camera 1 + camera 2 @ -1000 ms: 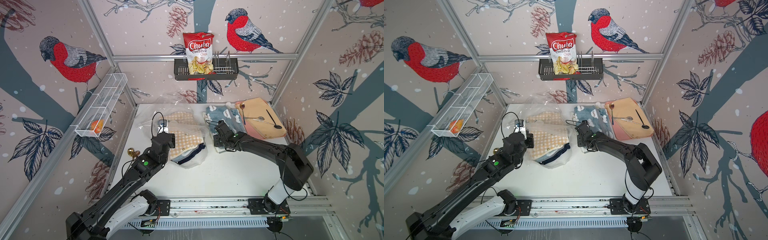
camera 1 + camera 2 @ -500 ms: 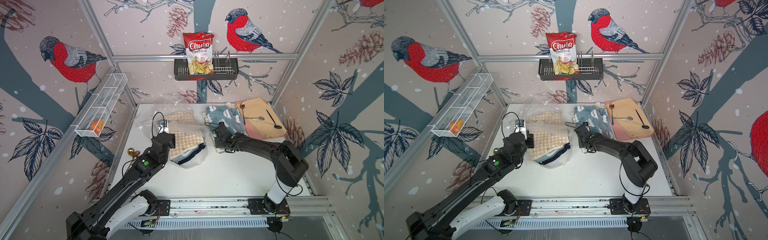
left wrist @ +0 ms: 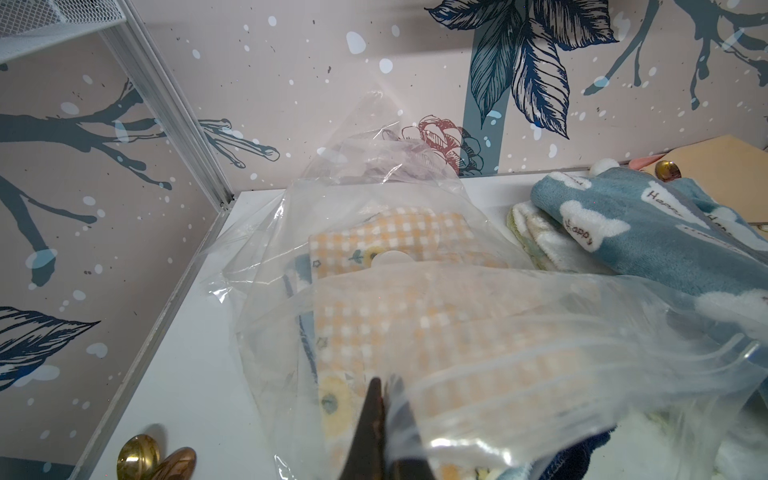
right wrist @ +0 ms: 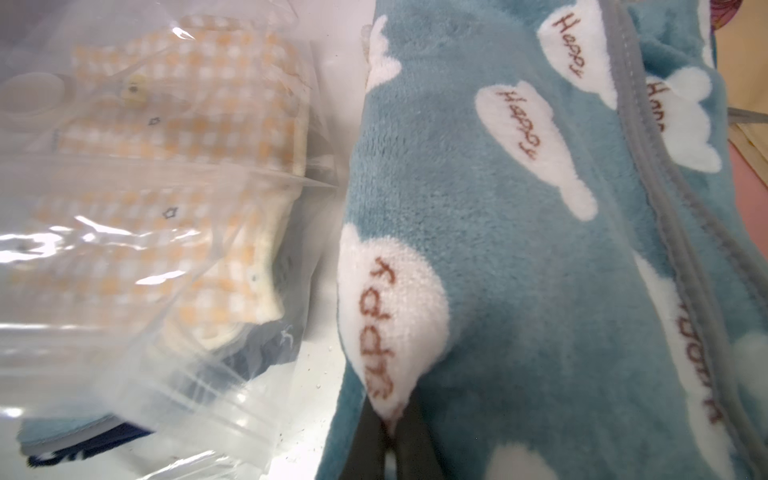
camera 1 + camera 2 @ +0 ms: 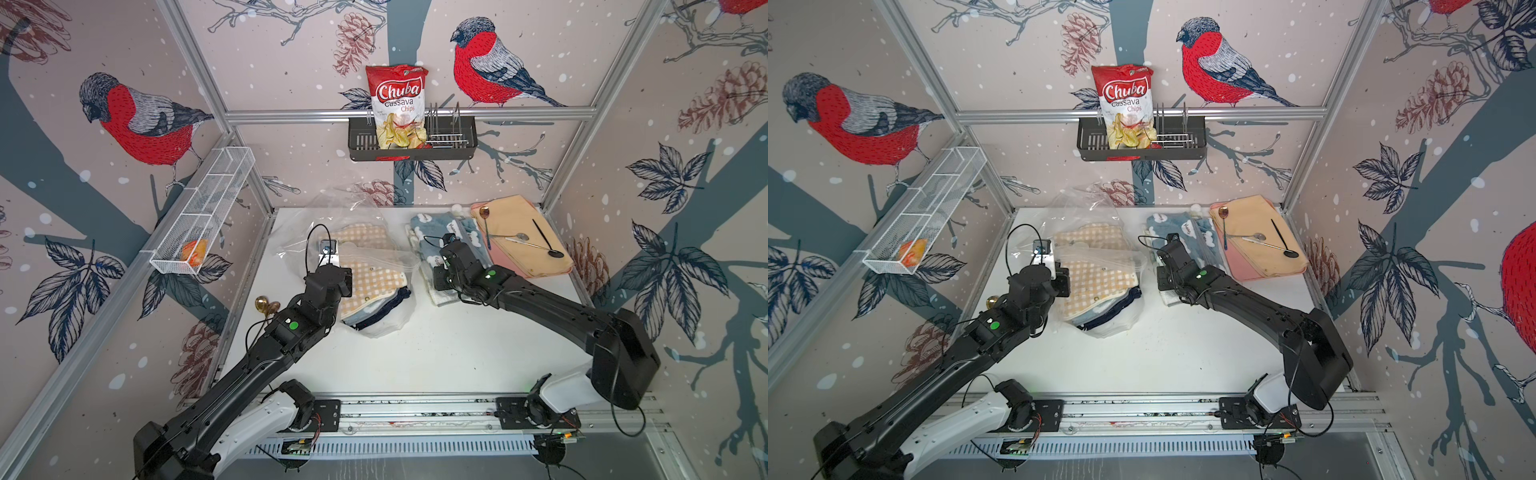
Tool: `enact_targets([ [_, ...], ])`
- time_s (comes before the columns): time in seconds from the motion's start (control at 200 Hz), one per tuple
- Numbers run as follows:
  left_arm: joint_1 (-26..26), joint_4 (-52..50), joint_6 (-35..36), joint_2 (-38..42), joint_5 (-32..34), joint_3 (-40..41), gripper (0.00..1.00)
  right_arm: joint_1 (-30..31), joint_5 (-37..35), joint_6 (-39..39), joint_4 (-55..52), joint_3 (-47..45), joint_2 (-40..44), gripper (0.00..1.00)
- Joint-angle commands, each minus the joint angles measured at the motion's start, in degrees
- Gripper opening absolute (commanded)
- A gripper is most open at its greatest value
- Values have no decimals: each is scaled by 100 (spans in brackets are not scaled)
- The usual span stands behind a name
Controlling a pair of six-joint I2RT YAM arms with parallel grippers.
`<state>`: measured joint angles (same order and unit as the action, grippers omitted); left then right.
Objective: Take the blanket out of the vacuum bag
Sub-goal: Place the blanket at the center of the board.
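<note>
The vacuum bag, clear crinkly plastic, lies left of centre with folded yellow-checked and blue cloths inside. Its round white valve cap rests on the checked cloth. My left gripper is shut on a fold of the bag's plastic by its ribbed edge. The blanket, blue fleece with white "Happy" clouds, lies outside the bag just to its right. My right gripper is shut on a near fold of the blanket, pinching a white cloud patch.
A peach cloth with spoons on it lies at the back right, touching the blanket. Two gold spoons sit at the table's left edge. A chips bag stands in a black wall rack; a white wire basket hangs on the left wall.
My right gripper has shut on the blanket's fold; a second ago it stood open over it. The right arm's elbow has shifted a little. The left arm has stayed still on the bag.
</note>
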<state>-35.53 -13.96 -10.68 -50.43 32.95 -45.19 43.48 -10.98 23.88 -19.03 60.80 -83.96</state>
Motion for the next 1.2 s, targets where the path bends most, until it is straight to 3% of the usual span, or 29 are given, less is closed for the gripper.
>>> enact_targets([
  [0.0, 11, 279, -5, 7, -42, -35, 0, -102, 750, -76, 111, -138, 78, 7],
  [0.11, 15, 271, -3, -1, -106, -43, 0, -188, 1428, -107, 207, -284, -186, 26],
  [0.165, 12, 267, -1, -1, -113, -46, 0, -158, 1338, 46, 239, -346, -306, 31],
  [0.225, 11, 253, -4, -2, -114, -58, 0, -189, 1385, 241, 456, -524, -265, 47],
  [0.25, 11, 245, -4, -1, -109, -60, 0, -205, 1388, 312, 530, -577, -204, 49],
  [0.58, 12, 271, 70, -53, -527, -67, 0, -995, 1434, 373, 778, -396, 812, 42],
  [0.74, 14, 263, 57, -65, -633, -69, 0, -1940, 2477, 249, 1070, -534, 563, 44],
  [0.845, 19, 262, 64, -64, -684, -69, 0, -2330, 2760, 164, 1161, -677, 233, 43],
  [1.031, 11, 314, 73, -54, -756, -41, 0, -2751, 2725, 502, 1623, -1074, -544, 19],
  [1.196, 13, 310, 71, -141, -806, -49, 0, -2701, 2359, 694, 1754, -1199, -204, 13],
])
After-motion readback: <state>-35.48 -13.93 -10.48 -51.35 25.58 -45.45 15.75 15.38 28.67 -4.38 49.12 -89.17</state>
